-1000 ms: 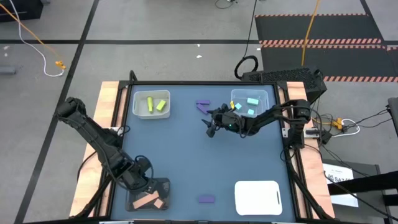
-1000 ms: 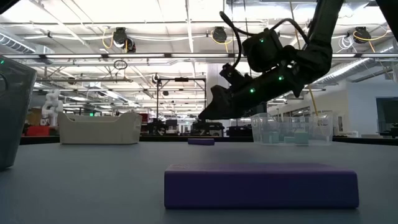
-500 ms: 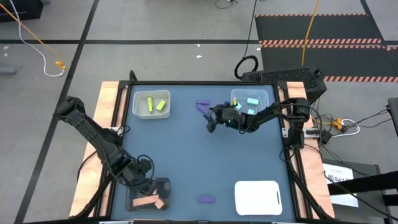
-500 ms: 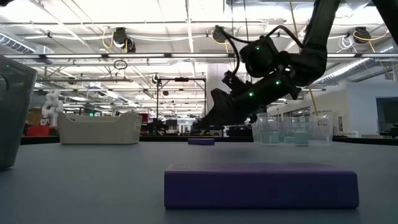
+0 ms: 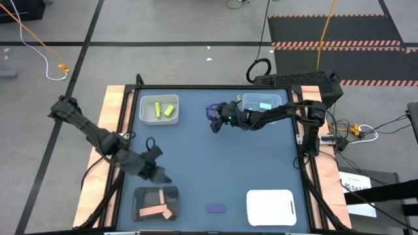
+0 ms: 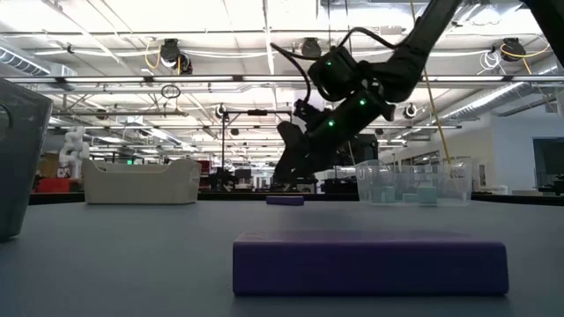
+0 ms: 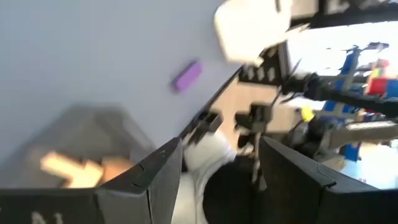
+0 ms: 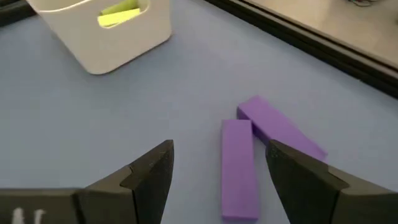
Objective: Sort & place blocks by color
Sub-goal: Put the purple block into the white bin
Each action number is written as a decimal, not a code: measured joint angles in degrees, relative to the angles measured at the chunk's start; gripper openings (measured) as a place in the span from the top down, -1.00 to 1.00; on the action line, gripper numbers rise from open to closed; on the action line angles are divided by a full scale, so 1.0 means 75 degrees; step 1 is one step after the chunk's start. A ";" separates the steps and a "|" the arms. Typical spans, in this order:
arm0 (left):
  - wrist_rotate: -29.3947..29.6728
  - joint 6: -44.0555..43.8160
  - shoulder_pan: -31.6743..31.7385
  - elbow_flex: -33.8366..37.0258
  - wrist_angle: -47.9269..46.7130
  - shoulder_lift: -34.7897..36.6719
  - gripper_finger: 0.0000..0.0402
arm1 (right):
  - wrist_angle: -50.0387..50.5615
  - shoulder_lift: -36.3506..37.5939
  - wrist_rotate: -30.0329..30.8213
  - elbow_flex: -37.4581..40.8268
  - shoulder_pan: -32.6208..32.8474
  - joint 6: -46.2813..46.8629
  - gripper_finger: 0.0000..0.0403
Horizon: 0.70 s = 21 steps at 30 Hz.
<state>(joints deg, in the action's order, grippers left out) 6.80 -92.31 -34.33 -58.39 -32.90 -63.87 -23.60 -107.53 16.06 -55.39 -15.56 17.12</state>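
Right end effector (image 5: 213, 125) hangs over the far-middle tabletop (image 5: 215, 166), fingers spread, nothing between them. In the right wrist view two purple bars lie just ahead of it: purple bar (image 8: 239, 168) sits nearly centred between the two fingers, long axis running away from the camera, about in line with the reach, so the spread fingers look set to straddle its narrow width; second purple bar (image 8: 281, 128) touches it at the far end and angles off toward one finger. The pair makes a shallow V. Likely snag: that finger could come down on the angled bar. In the high view the pair (image 5: 213, 110) lies just beyond the right end effector, between the white bin of yellow-green blocks (image 5: 159, 109) and the clear bin of mint-teal blocks (image 5: 262, 106). Right arm is by far the nearer. Left end effector (image 5: 157, 175) hangs empty with fingers spread high above the tabletop, just beyond the black tray (image 5: 155, 203) of salmon-orange blocks, at the near-left. A third purple block (image 5: 217, 209) rests alone on the near edge, between the black tray and the white tray (image 5: 270, 207); left arm is nearer to that one.
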 joint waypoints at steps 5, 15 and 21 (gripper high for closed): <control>0.0174 0.1025 0.0746 0.0000 -0.0002 0.0462 -0.07 | 0.0720 -0.0042 0.0050 -0.0259 -0.0109 0.0175 -0.23; 0.0485 0.4122 0.2270 0.0000 0.0241 0.0932 -0.07 | 0.0104 -0.0969 0.0015 -0.0271 -0.0130 0.0094 -0.23; 0.0975 0.6293 0.2558 0.0000 0.0951 0.0906 -0.07 | -0.0088 -0.1258 0.0217 -0.0284 -0.0204 -0.0366 -0.22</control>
<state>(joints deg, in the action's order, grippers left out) 14.11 -45.11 -15.14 -58.39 -25.77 -57.08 -24.26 -116.96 17.69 -57.52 -17.09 14.38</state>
